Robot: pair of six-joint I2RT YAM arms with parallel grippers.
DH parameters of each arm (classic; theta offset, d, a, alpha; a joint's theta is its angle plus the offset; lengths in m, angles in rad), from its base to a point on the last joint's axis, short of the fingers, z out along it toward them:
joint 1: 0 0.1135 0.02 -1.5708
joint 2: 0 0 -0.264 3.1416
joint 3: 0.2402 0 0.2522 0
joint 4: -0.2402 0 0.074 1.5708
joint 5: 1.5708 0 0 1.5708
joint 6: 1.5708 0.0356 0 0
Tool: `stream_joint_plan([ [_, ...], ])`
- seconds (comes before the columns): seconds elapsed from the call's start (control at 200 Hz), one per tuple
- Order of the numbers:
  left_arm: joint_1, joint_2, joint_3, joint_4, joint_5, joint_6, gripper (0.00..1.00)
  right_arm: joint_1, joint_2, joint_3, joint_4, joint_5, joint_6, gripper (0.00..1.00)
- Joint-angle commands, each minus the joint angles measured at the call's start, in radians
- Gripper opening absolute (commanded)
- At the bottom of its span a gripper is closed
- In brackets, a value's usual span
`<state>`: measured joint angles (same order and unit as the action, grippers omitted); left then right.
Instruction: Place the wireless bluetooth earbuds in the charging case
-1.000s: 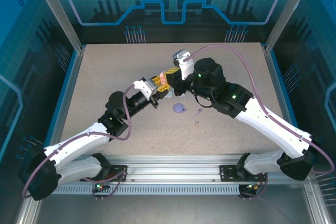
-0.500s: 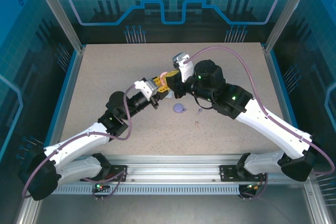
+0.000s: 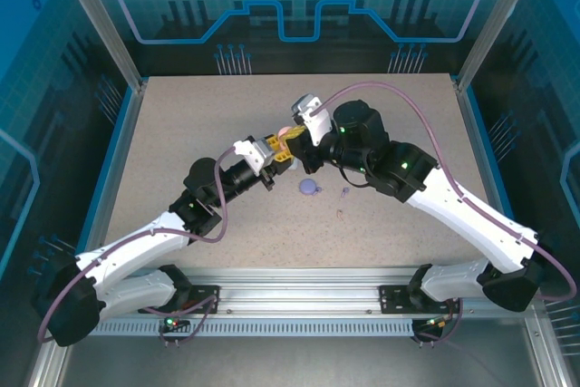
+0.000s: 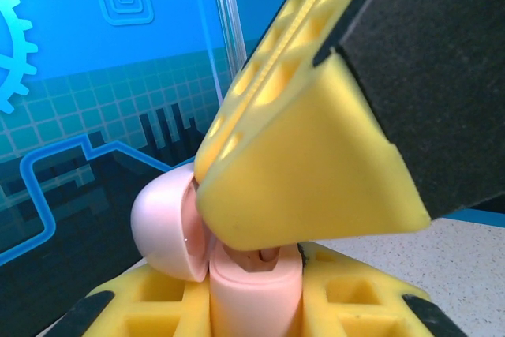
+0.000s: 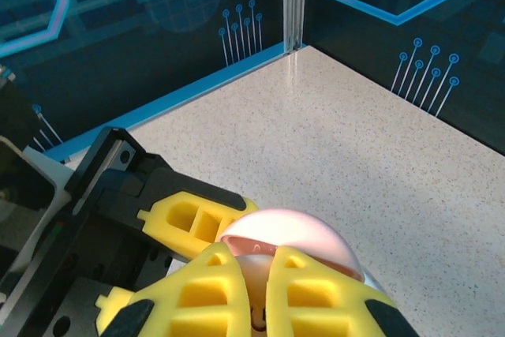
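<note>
Over the middle of a speckled beige tabletop [image 3: 181,124], the left gripper [image 3: 277,153] is clamped on the body of a small rounded pink plastic charging case [image 4: 252,297], whose domed lid [image 4: 162,226] stands open. The right gripper [image 5: 267,282], its yellow fingers pressed together, points into the case's mouth, where a tiny pinkish earbud [image 4: 258,256] sits; whether it is pinched cannot be told. Nearby on the table lie a round purple case [image 3: 309,188], a tiny purple stemmed earbud [image 3: 345,192] and another tiny earbud [image 3: 339,214].
</note>
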<state>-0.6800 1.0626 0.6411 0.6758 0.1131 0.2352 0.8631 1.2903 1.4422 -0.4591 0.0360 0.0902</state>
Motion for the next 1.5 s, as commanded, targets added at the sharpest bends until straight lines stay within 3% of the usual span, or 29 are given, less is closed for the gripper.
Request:
stream_joint_plan([
  [0.0, -0.005, -0.023, 0.053, 0.036, 0.004, -0.01, 0.0, -0.001, 0.016, 0.021, -0.097, -0.111, -0.069, 0.07],
  [0.22, -0.005, -0.023, 0.054, 0.031, 0.004, -0.014, 0.0, -0.002, 0.045, 0.048, -0.123, -0.126, -0.09, 0.14],
  [0.515, -0.006, -0.025, 0.042, 0.029, 0.001, -0.025, 0.0, -0.024, 0.016, 0.093, -0.077, -0.044, 0.046, 0.46],
  [0.825, -0.005, -0.029, 0.02, 0.046, -0.012, -0.029, 0.0, -0.093, -0.147, 0.062, -0.021, -0.009, 0.223, 0.75],
  [0.945, -0.005, -0.032, 0.015, 0.05, -0.015, -0.028, 0.0, -0.147, -0.227, -0.009, -0.042, 0.095, 0.342, 0.77],
  [1.111, -0.005, -0.042, 0.008, 0.054, -0.033, -0.022, 0.0, -0.268, -0.233, -0.115, -0.213, 0.203, 0.537, 0.78],
  [1.346, -0.006, -0.063, -0.003, 0.046, -0.048, -0.016, 0.0, -0.296, -0.042, -0.258, -0.387, 0.301, 0.754, 0.72],
  [1.491, -0.005, -0.076, -0.009, 0.045, -0.055, -0.014, 0.0, -0.288, 0.099, -0.315, -0.396, 0.283, 0.853, 0.65],
])
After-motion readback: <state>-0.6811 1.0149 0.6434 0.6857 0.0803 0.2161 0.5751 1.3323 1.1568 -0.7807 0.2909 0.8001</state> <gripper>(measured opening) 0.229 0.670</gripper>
